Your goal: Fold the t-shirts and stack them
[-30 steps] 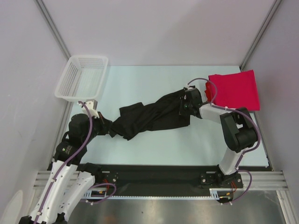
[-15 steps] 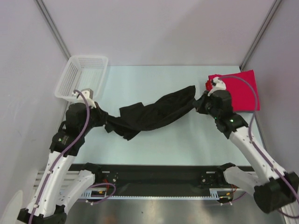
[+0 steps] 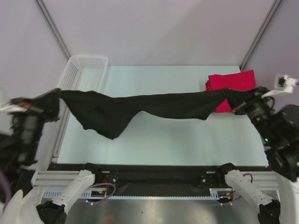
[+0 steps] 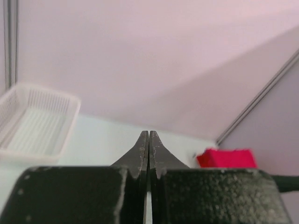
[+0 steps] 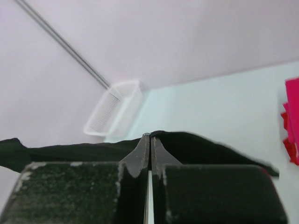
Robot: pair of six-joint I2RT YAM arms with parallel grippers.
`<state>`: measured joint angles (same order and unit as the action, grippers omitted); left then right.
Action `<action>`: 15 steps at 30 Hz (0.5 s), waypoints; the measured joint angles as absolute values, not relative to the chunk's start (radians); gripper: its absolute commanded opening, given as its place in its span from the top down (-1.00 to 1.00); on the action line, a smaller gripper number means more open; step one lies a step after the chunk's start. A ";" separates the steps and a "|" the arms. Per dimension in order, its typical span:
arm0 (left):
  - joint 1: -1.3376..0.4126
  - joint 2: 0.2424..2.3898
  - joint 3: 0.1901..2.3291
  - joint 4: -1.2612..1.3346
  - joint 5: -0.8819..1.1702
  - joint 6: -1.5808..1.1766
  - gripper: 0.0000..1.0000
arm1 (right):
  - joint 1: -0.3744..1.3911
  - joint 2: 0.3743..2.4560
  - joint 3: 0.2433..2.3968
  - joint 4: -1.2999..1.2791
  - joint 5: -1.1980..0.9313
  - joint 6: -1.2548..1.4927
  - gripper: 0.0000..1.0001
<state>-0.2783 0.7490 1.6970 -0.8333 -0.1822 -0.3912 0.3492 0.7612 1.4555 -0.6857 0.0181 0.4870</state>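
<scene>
The black t-shirt (image 3: 140,105) hangs stretched in a long band above the table, with a loose fold sagging at its left part. My left gripper (image 3: 57,96) is shut on its left end; in the left wrist view the fingertips (image 4: 148,135) are pressed together and a strip of the cloth shows at the right edge. My right gripper (image 3: 232,96) is shut on its right end; in the right wrist view the black cloth (image 5: 205,148) runs across behind the closed gripper (image 5: 150,137). Folded red t-shirts (image 3: 232,81) lie at the far right, also in the wrist views (image 4: 226,157) (image 5: 293,121).
A white mesh basket (image 3: 86,70) stands at the far left, partly behind the shirt's left end; it shows in both wrist views (image 4: 37,123) (image 5: 114,107). The pale table (image 3: 159,137) lies under the shirt. Metal frame posts stand at the back corners.
Both arms have lifted and swung outward, left to the left and right to the right. The black t-shirt went from a bunched heap on the table to a taut band in the air.
</scene>
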 measured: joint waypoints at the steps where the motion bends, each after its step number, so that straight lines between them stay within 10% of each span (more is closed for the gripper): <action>1: -0.278 0.736 1.756 -0.842 -0.183 -0.391 0.99 | 0.349 0.749 1.501 -0.715 0.014 0.500 1.00; 9: -0.278 0.698 2.110 -0.778 -0.127 -0.392 0.99 | 0.350 0.641 1.630 -0.801 -0.046 0.594 1.00; 15: -0.278 0.690 1.869 -0.614 -0.134 -0.418 0.99 | 0.350 0.636 1.547 -0.804 -0.028 0.633 1.00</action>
